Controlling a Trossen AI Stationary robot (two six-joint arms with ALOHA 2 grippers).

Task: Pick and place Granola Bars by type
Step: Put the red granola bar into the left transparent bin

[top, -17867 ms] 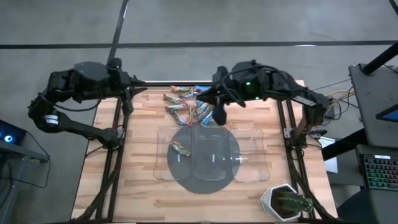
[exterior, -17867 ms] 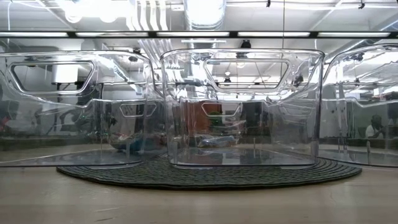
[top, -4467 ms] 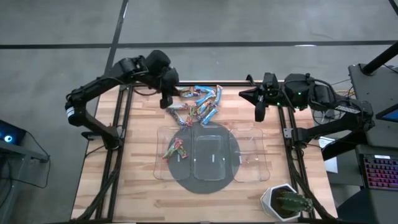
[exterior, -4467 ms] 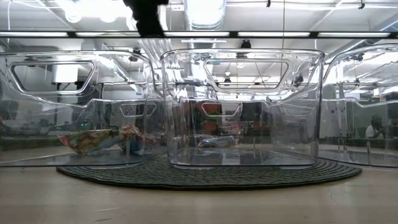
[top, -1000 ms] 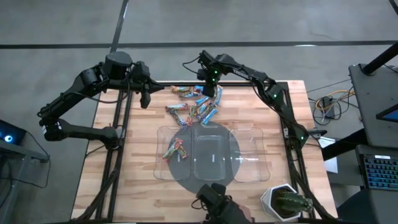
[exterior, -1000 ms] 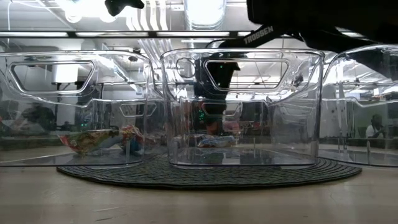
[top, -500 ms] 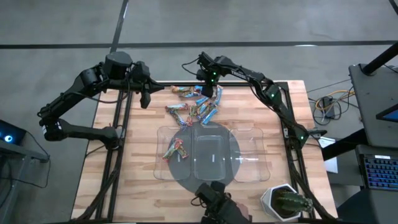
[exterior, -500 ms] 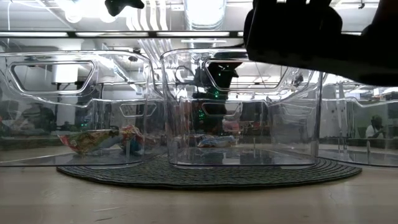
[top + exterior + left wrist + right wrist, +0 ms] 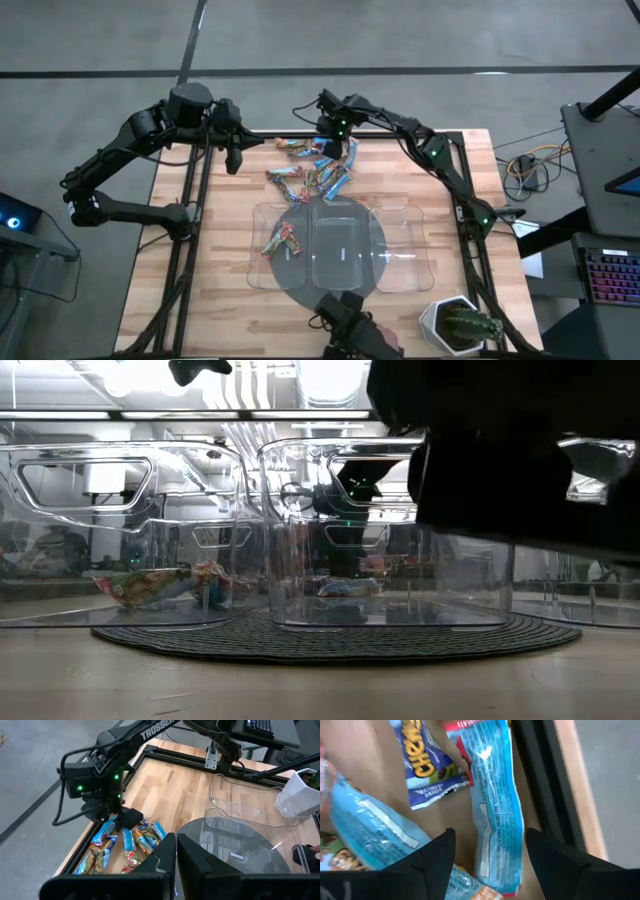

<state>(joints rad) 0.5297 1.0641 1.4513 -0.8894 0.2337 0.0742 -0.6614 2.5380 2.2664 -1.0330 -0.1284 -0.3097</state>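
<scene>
Trays first: three clear plastic trays [image 9: 399,243] sit side by side on a round dark mat [image 9: 300,290] at the table's centre. The nine-o'clock tray [image 9: 262,262] holds a small bunch of red-multicoloured foil bars [image 9: 284,239] (the count is unclear); the middle tray [image 9: 340,250] and three-o'clock one show nothing I can make out. Loose shiny foil granola bars [image 9: 312,170], blue, orange-brown and red-multicoloured, lie heaped toward twelve o'clock on the wooden table [image 9: 225,250]. The right gripper [image 9: 337,147] hovers over that heap, fingers [image 9: 434,856] spread apart above a light-blue bar [image 9: 495,805]. The left gripper [image 9: 232,158] waits at ten o'clock, fingers together, holding nothing.
</scene>
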